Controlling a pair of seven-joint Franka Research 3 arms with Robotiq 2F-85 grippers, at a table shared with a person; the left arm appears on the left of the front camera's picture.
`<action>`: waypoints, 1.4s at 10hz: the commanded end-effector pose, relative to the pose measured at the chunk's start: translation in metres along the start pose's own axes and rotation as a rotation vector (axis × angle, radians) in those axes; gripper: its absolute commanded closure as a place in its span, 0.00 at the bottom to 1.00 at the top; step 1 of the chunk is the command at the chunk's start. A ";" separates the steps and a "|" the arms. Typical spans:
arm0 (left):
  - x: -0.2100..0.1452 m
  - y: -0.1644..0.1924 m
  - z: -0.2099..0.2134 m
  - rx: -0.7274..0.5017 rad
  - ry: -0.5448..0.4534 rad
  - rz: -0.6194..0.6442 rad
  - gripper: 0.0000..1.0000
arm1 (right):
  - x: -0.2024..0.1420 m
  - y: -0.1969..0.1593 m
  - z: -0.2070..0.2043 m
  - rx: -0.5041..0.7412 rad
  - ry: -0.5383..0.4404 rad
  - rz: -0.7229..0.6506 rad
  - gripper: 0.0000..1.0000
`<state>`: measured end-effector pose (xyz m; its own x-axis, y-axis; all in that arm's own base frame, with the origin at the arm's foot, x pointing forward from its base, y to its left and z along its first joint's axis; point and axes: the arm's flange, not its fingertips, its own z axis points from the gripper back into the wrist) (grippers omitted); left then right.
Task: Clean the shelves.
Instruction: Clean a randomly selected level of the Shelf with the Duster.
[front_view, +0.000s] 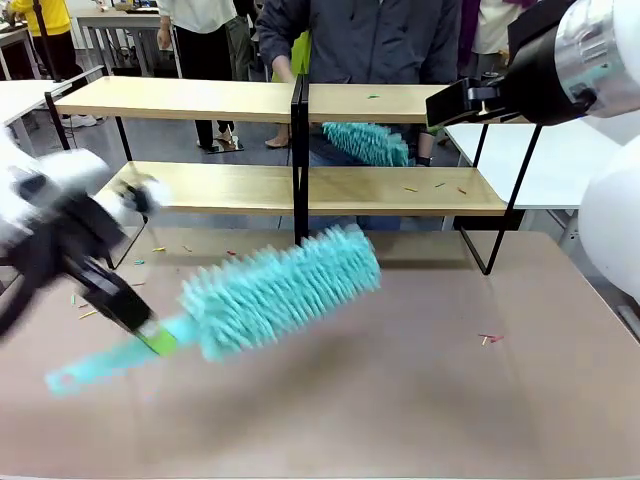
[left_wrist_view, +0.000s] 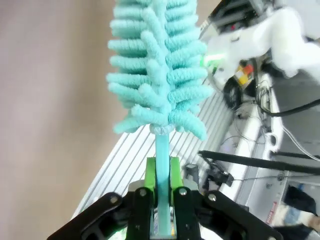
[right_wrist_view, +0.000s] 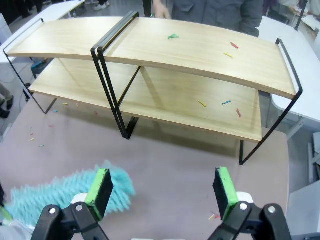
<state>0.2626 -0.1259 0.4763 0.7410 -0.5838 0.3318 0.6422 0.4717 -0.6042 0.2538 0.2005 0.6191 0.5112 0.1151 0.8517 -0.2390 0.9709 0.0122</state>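
The shelves (front_view: 180, 98) stood across the far part of the table (front_view: 420, 420), two tiers with a black post (front_view: 300, 170) in the middle. They weren't clean by a long shot. A green scrap (right_wrist_view: 173, 36) lay on the top board just right of the post, with a couple more farther right. A few coloured bits (right_wrist_view: 226, 103) sat on the lower right board. The left halves looked bare, as far as I could tell. There was also litter (front_view: 490, 339) on the table, some at the near right and more around the left end of the shelves.

My left gripper (front_view: 150, 335) was clamped on the handle of the duster (front_view: 280, 290) at the near left. The fluffy head pointed toward the post but hung over the table, short of the lower board and touching nothing. It was all blurred, so I'd guess it was mid-swing. My right gripper (right_wrist_view: 162, 192) was up high on the right with its jaws wide apart and nothing in them.

A person (front_view: 370, 40) at the far side had a second duster (front_view: 367, 143) showing through the gap between the tiers, right of the post.

My read: maybe half done at best. The right-hand boards needed sweeping, then the table.
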 end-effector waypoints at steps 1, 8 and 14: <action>-0.022 0.015 0.071 -0.072 -0.128 0.010 0.88 | 0.001 0.000 -0.001 0.003 -0.001 -0.001 0.00; -0.158 0.074 0.264 -0.157 -0.984 0.408 0.88 | 0.001 0.000 -0.001 0.003 -0.001 -0.001 0.00; -0.216 0.109 0.298 -0.174 -1.229 0.623 0.88 | 0.001 0.000 -0.001 0.003 -0.001 -0.001 0.00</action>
<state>0.2366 0.2492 0.5456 0.6128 0.7312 0.2998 0.1463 0.2679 -0.9523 0.2541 0.2005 0.6190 0.5115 0.1150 0.8515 -0.2387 0.9710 0.0123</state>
